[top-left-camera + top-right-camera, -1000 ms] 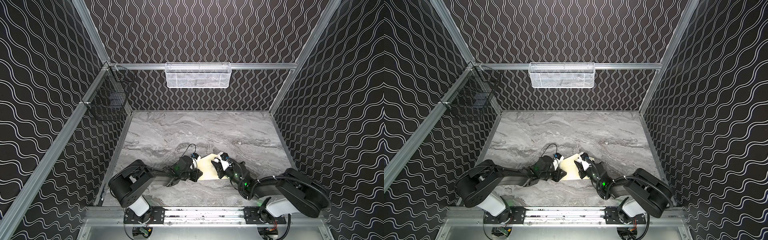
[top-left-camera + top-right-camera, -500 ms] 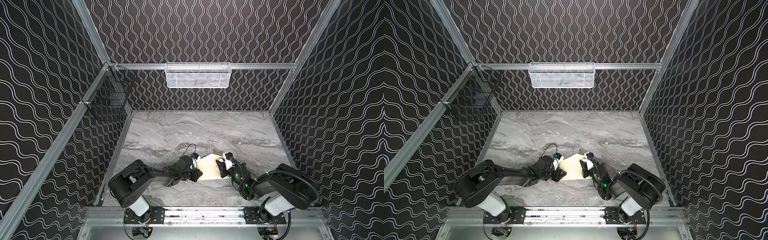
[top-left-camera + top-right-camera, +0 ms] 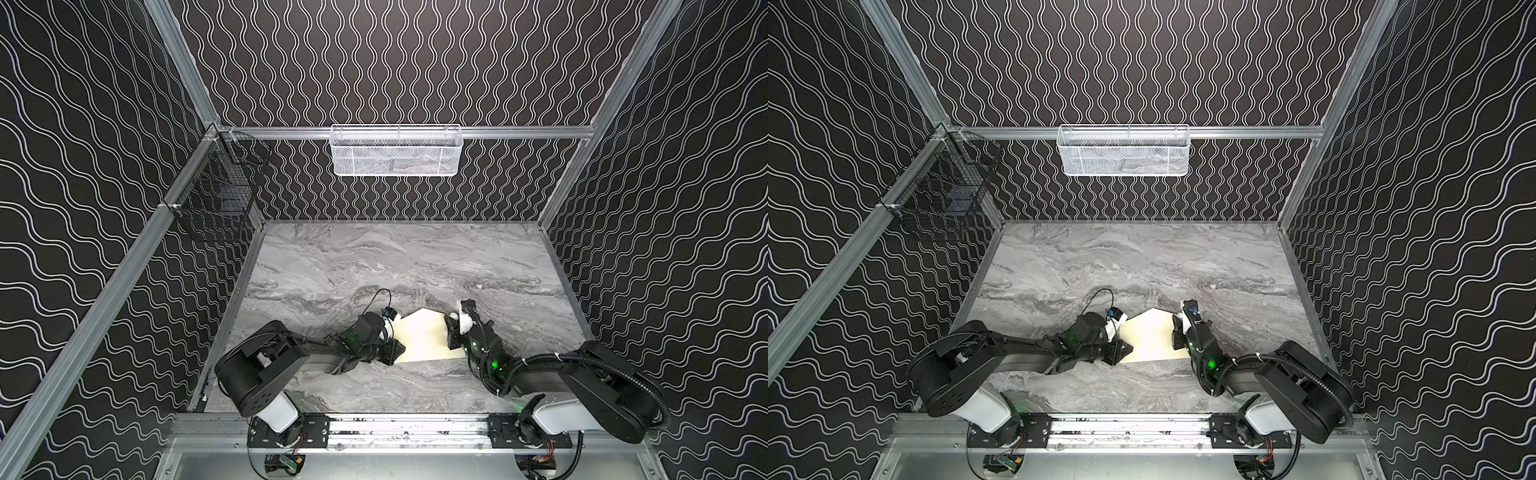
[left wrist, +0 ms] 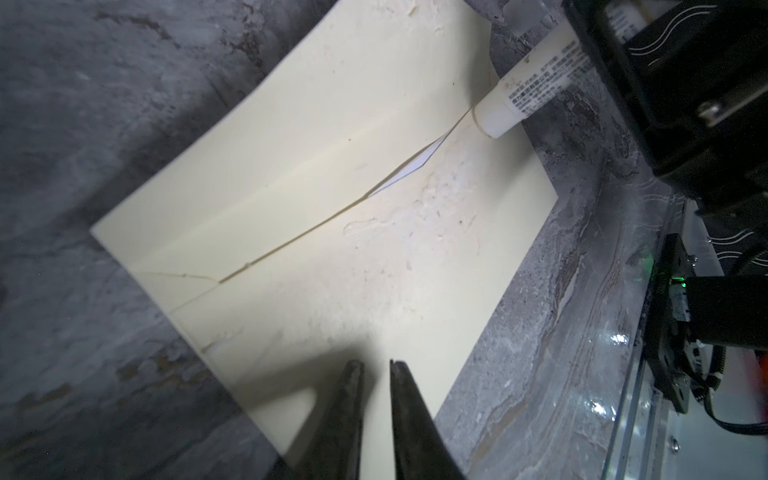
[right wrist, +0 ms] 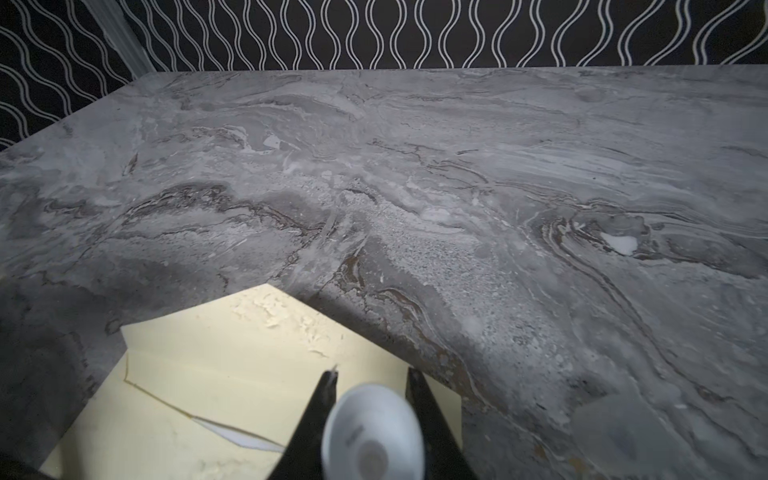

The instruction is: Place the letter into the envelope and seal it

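The envelope (image 3: 424,340) lies flat on the grey marbled bench (image 3: 374,266), near its front edge and between the two arms. It is cream-yellow, and its pointed flap is open and aimed toward the back wall. The letter (image 4: 409,170) sits inside the pocket, and only a thin white sliver of it shows at the mouth, just under the flap's fold; the same sliver appears in the right wrist view (image 5: 241,436). Rough, pale, crusty patches mark the paper near the flap's point and on the pocket's face. The left gripper (image 4: 376,363) is low over the envelope's left edge. Its fingers (image 4: 353,399) stand narrow, with a slim gap through which the cream paper shows, and nothing is clamped between them. Whether they press on the paper I cannot tell. In both top views this gripper (image 3: 1125,349) meets the envelope's left side. The right gripper (image 5: 372,372) is at the envelope's right side, and its fingers (image 5: 320,399) are closed around a white stick (image 5: 372,432) with printed lettering on its barrel. In the left wrist view the stick (image 4: 532,91) slants down, with its end resting at the right end of the flap's fold line. A white mesh basket (image 3: 395,151) hangs on the back rail, and a black wire basket (image 3: 216,195) hangs at the left corner, both well apart from the envelope.
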`<state>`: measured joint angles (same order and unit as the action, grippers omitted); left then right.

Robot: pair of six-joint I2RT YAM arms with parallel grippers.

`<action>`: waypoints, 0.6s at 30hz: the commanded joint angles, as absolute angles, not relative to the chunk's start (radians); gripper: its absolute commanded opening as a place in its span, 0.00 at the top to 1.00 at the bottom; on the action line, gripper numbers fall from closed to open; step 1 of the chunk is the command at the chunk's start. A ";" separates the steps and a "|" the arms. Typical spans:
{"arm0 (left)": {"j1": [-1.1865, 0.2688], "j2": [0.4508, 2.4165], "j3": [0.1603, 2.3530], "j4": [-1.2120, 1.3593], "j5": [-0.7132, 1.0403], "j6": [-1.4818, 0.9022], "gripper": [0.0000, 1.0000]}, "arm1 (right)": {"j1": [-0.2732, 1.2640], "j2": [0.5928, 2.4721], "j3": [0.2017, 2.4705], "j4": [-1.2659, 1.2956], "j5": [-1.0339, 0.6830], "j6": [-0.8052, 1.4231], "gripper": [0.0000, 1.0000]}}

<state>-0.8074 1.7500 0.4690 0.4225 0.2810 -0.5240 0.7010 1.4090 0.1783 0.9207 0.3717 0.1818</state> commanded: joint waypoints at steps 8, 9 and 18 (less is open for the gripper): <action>-0.810 1.754 0.446 0.173 0.281 -0.534 0.80 | 0.696 1.395 0.132 0.975 0.574 0.214 1.00; -0.811 1.754 0.445 0.176 0.281 -0.534 0.80 | 0.694 1.387 0.121 0.985 0.585 0.221 1.00; -0.815 1.768 0.451 0.178 0.287 -0.530 0.81 | 0.718 1.297 0.115 1.059 0.446 0.113 1.00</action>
